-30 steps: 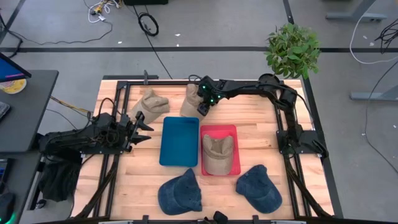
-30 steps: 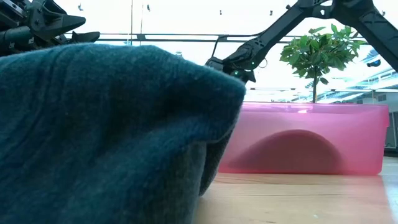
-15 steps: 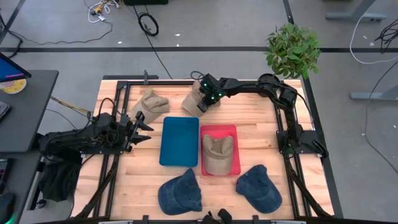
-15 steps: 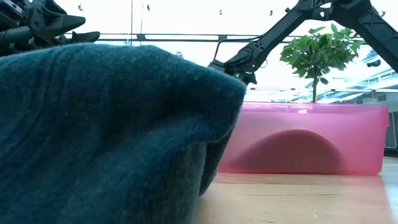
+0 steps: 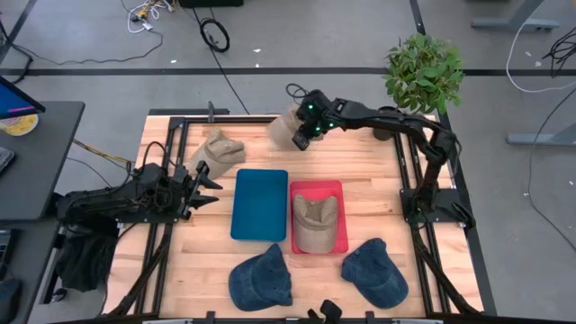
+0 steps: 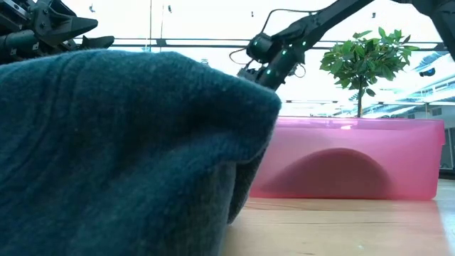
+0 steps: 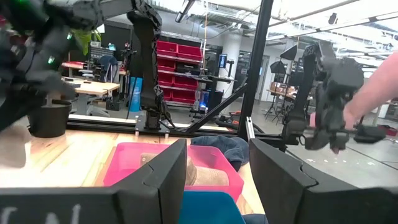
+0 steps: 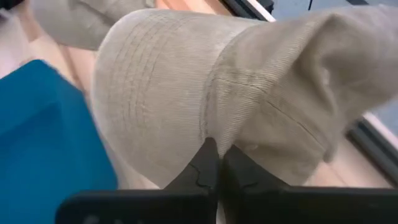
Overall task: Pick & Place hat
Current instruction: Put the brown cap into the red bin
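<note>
My right gripper (image 5: 300,137) is near the table's far edge, shut on a beige hat (image 5: 284,128) that fills the right wrist view (image 8: 186,93). A second beige hat (image 5: 216,151) lies on the table to its left. A third beige hat (image 5: 315,223) lies in the red bin (image 5: 340,236), beside the blue bin (image 5: 259,204). My left gripper (image 5: 205,184) waits open at the table's left, its fingers (image 7: 168,180) spread with nothing between them. My right gripper pinches a fold of the beige hat's cloth (image 8: 214,134) between its two shut fingers (image 8: 202,165), where the crown meets the brim. The fingers come slanting down from the table's right. The hat hangs off them, raised from the table.
Two dark blue denim caps (image 5: 261,277) (image 5: 375,272) lie near the front edge; one fills the low view's foreground (image 6: 121,149). A potted plant (image 5: 423,70) stands at the far right corner. A person's hand (image 7: 373,87) shows beyond the table.
My right gripper has risen and gone toward the table's far edge with the beige hat. The hat has come up off the wood and now hangs from the fingers.
</note>
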Controlling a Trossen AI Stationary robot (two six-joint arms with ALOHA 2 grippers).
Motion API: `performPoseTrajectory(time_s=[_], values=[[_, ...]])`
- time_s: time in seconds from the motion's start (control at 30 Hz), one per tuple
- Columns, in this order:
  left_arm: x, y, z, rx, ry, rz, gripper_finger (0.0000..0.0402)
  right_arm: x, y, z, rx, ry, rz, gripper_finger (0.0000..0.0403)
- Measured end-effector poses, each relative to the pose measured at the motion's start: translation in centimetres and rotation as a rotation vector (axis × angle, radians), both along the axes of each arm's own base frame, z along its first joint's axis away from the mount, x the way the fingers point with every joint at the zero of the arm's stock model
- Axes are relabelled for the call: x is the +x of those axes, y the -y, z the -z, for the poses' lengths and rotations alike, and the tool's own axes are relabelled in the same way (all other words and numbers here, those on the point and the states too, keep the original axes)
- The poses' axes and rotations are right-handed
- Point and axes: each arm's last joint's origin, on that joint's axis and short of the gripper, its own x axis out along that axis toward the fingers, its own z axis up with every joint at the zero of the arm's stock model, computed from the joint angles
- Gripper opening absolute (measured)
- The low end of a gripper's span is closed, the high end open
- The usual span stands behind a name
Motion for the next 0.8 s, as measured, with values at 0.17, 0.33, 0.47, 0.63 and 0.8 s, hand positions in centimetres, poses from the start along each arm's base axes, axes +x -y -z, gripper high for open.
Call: performPoseTrajectory(time_s=[0.17,0.33,0.47,0.63,0.8], values=[[0.0,0.0,0.0,0.000,0.000,0.000,0.0177,-1.8,-1.8,-2.5,0.002,-0.047,-0.047,0.0001],[0.0,0.0,0.0,0.000,0.000,0.000,0.0177,-3.8,-4.9,-5.1,0.025,-0.089,-0.175,0.0000],[0.0,0.0,0.0,0.000,0.000,0.000,0.0177,-5.1,-8.2,-7.0,0.031,-0.121,-0.248,0.0000],[0.0,0.0,0.0,0.000,0.000,0.000,0.0177,-6.0,-12.5,-8.5,-0.006,-0.144,-0.423,0.0000],[0.0,0.0,0.0,0.000,0.000,0.000,0.0177,-6.1,-16.2,-8.6,-0.069,-0.191,-0.651,0.0000]])
